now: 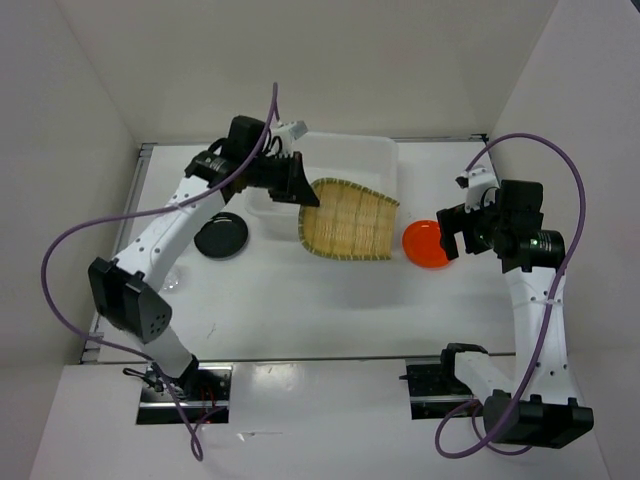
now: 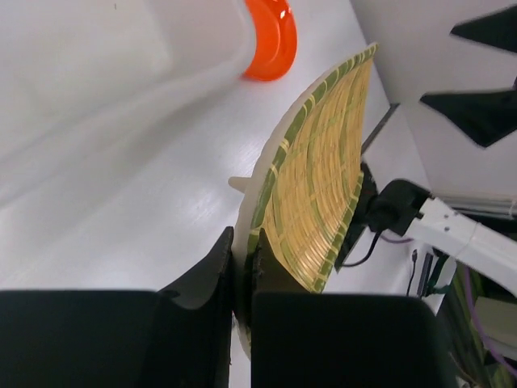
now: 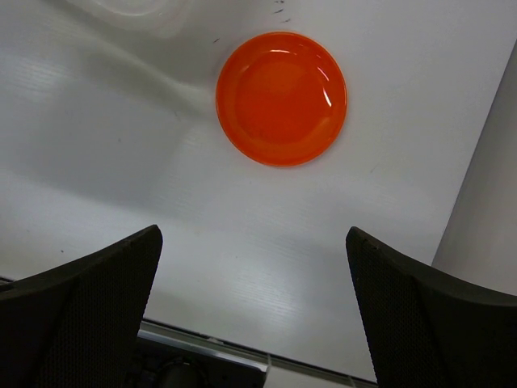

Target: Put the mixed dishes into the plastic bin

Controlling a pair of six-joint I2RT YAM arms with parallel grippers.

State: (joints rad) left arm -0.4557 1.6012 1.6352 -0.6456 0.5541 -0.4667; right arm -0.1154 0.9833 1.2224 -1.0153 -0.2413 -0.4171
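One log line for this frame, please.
left hand: shut on bamboo tray rim, at near edge of plastic bin | right hand: open above orange plate | black plate: on table

The left arm (image 1: 165, 230) and right arm (image 1: 535, 310) are white-linked, black-jointed (purple cables (image 1: 275, 100) loop alongside).

- Your table (image 1: 330, 310) is white and smooth, walled in by pale panels at the left, far and right sides.
- The plastic bin (image 1: 345, 150) sits at its far middle.
- The black plate (image 1: 221, 237) lies flat left of the bin, near it.
- The orange plate (image 1: 426, 244) lies flat on the right, well apart from the black one.
- A small clear object (image 1: 172, 282) rests near the left edge, too faint to name.
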